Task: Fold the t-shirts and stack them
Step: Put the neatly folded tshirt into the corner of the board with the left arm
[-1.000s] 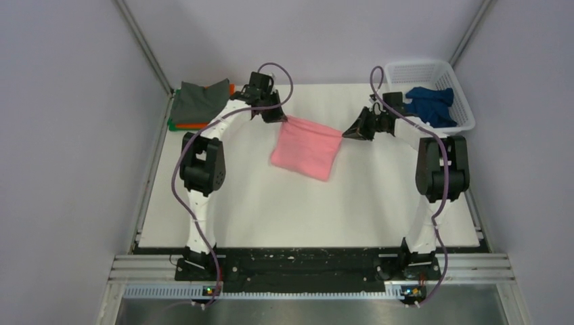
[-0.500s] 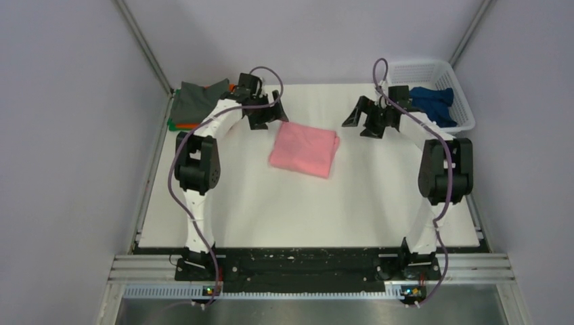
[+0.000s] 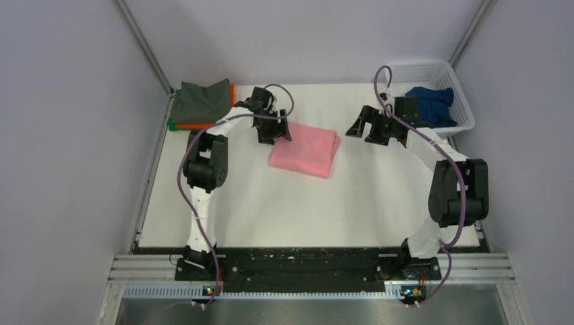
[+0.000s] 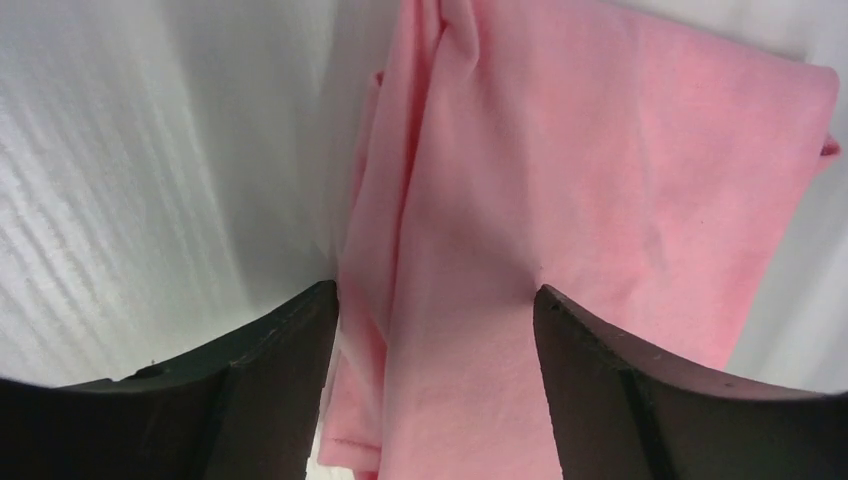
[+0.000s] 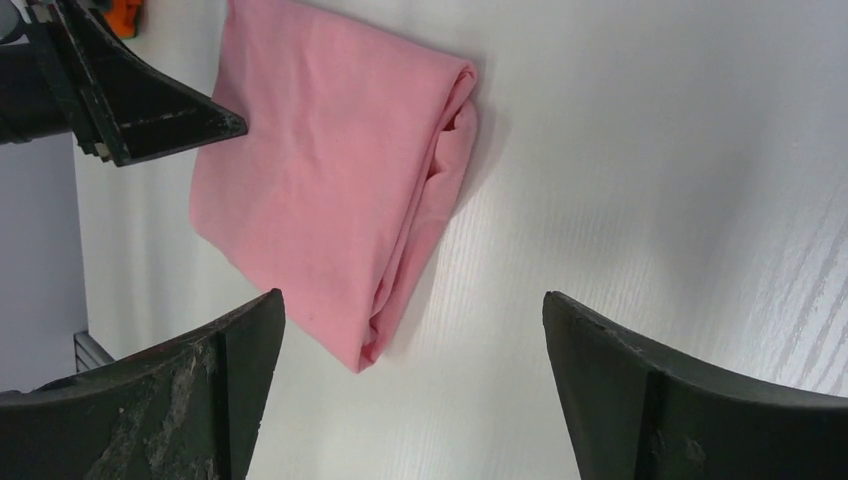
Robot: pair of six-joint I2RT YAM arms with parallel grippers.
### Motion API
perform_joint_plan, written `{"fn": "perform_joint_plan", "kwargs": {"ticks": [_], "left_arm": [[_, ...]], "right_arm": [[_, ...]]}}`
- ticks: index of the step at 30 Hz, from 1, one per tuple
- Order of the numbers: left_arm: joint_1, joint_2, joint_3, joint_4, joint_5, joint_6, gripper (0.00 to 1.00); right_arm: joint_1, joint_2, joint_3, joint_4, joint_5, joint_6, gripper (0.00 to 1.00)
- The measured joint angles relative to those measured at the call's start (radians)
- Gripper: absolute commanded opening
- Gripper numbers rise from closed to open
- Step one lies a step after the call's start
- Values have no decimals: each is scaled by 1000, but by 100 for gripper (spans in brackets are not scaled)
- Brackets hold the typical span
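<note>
A folded light pink t-shirt (image 3: 304,149) (image 4: 560,200) (image 5: 330,190) lies flat on the white table, near the back middle. My left gripper (image 3: 274,131) (image 4: 435,300) hovers open over the shirt's left edge, its jaws apart with pink cloth showing between them and nothing pinched. Off the shirt's right side my right gripper (image 3: 369,126) (image 5: 415,310) stands wide open above bare table. At the back left a dark grey t-shirt (image 3: 200,100) tops a stack, with orange (image 3: 196,124) and green (image 3: 172,124) edges showing below it. A navy blue t-shirt (image 3: 428,104) lies in the basket.
The white lattice basket (image 3: 462,112) stands at the back right corner of the table. Grey walls and metal rails (image 3: 145,183) close in the left, back and right sides. Both arm bases sit on the black bar (image 3: 304,261) at the near edge.
Both grippers let go of the pink shirt, which dropped flat and folded on the table. The left gripper came back over its left edge; the right arm drew off to the right.
</note>
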Motion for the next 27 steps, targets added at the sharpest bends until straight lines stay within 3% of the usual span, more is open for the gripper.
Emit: {"fn": "perform_joint_plan", "kwargs": {"ticks": [5,7,9,17,21,27], "left_arm": [[-55,37,46,-25,-105,-31,42],[-90,43,59,-40,-176,-45,25],[-133,46,66,-60,-259,-56,2],[-231,98,208,-237,-717,-40,0],[-180,93,213,-225,-899,58,0],[-44,53,213,-88,-972,285,0]], "right_arm": [[0,0,-14,43,7,-2,99],[0,0,-14,61,11,-2,99],[0,0,-14,66,15,-2,99],[0,0,-14,75,66,-19,99],[0,-3,-15,74,104,-35,99],[0,-35,-27,67,162,-66,99]]}}
